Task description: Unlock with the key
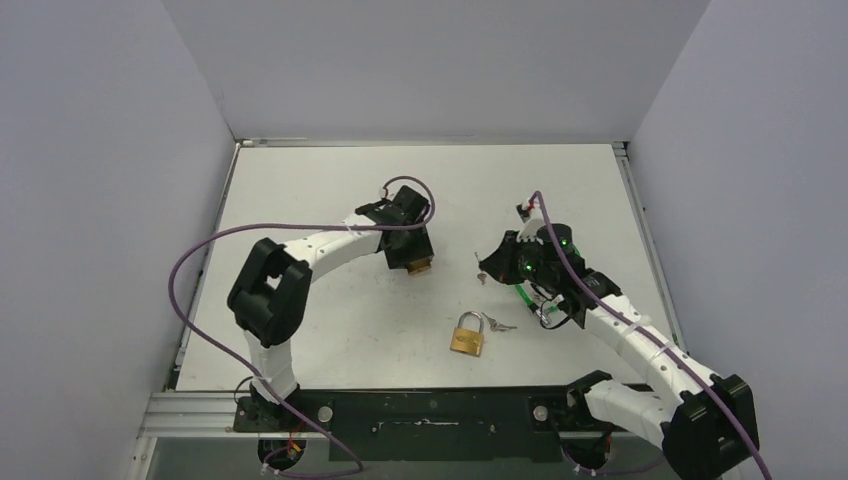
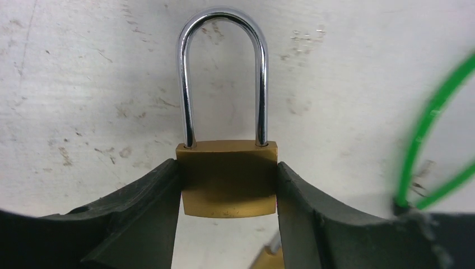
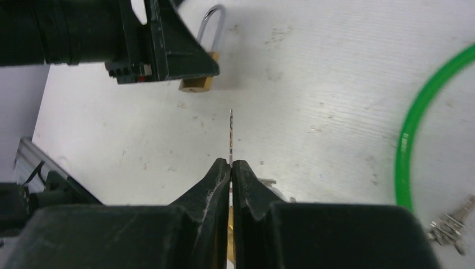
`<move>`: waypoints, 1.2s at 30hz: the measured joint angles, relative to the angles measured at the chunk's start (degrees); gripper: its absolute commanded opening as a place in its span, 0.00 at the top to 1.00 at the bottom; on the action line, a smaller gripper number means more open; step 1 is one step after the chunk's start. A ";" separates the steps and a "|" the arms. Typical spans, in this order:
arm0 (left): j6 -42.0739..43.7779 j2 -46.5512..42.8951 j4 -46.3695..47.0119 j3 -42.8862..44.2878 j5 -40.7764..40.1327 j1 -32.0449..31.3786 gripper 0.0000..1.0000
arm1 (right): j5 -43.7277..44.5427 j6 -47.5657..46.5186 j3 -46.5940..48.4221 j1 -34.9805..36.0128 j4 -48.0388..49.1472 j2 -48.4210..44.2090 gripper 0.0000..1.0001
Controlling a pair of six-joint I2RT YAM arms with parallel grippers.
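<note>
My left gripper [image 1: 412,252] is shut on the body of a brass padlock [image 2: 228,179] and holds it with the steel shackle [image 2: 222,73] pointing away; the shackle is closed. The padlock also shows in the top view [image 1: 421,266] and the right wrist view [image 3: 197,84]. My right gripper [image 1: 490,268] is shut on a thin key [image 3: 230,134], seen edge-on, whose blade points toward the held padlock across a gap. The key [image 1: 481,276] is to the right of the padlock, not touching it.
A second brass padlock [image 1: 467,333] lies on the table near the front with keys [image 1: 498,323] beside it. A green cable loop [image 3: 411,129] lies on the table under the right wrist. More keys [image 3: 452,224] lie on the table. The white table [image 1: 330,330] has a metal front rail.
</note>
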 measured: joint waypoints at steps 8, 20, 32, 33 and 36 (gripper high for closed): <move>-10.88 -13.99 12.00 -9.29 12.09 4.61 0.83 | -2.78 -2.27 6.23 11.17 3.61 8.72 1.00; -20.98 -18.16 21.66 -14.58 20.55 5.55 0.83 | -3.37 -3.65 12.57 14.14 3.67 15.67 1.00; -22.34 -19.08 23.34 -15.08 21.90 5.55 0.84 | 0.20 -3.80 13.92 14.19 0.35 17.14 1.00; -22.36 -19.08 23.34 -15.10 21.90 5.55 0.84 | 0.39 -3.80 13.92 14.19 0.37 17.14 1.00; -22.36 -19.08 23.34 -15.17 21.90 5.55 0.85 | 1.05 -3.78 13.92 14.19 0.35 17.14 1.00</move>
